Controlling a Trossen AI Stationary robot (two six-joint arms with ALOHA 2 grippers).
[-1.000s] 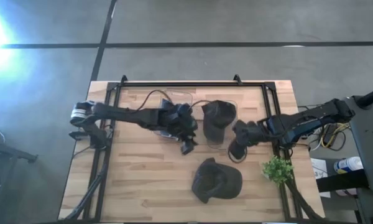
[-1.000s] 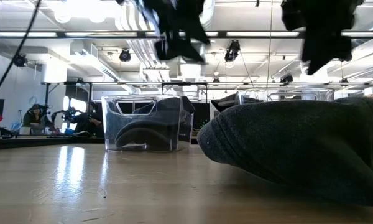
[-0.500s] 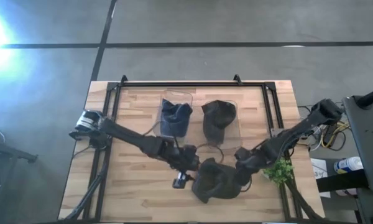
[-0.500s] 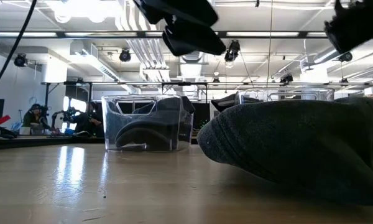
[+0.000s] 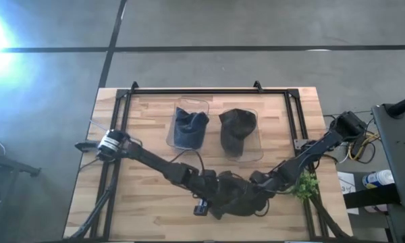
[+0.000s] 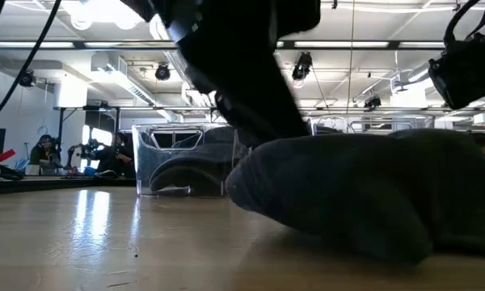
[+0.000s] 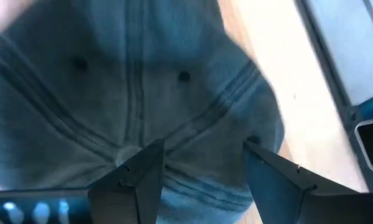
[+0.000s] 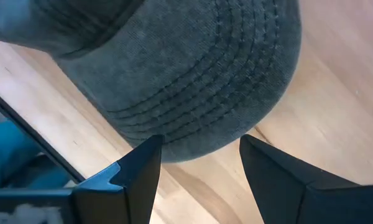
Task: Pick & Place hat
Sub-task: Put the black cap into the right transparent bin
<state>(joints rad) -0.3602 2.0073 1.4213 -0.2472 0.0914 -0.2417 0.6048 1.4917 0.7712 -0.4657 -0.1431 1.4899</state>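
Note:
A dark grey cap (image 5: 237,197) lies on the wooden table near its front edge, opening down. It fills the right of the low view (image 6: 364,194). My left gripper (image 5: 219,192) is open over the cap's crown (image 7: 130,81) and comes in from the table's left. My right gripper (image 5: 255,191) is open at the cap's stitched brim (image 8: 199,81) and comes in from the table's right, with a finger on either side of the brim's rounded edge. My left gripper is down on the crown's top (image 7: 199,134), beside the top button, with its open fingers (image 7: 150,163) slanting down from the table's left. The cap lies on the table, its crown pushed a little out of shape. My right gripper: I cannot tell whether its fingers (image 8: 146,163) touch the brim's edge (image 8: 202,146).
Two clear bins stand at the far middle of the table, and each holds a dark cap (image 5: 189,127) (image 5: 237,131). A small green plant (image 5: 302,183) stands at the right edge, beside my right arm. A black frame (image 5: 202,91) runs round the table's far side and both ends.
Both grippers have gone from beside the bins toward the table's near edge and down to the cap, the left onto its crown and the right at its brim. In the low view the cap's crown has bulged toward the left.

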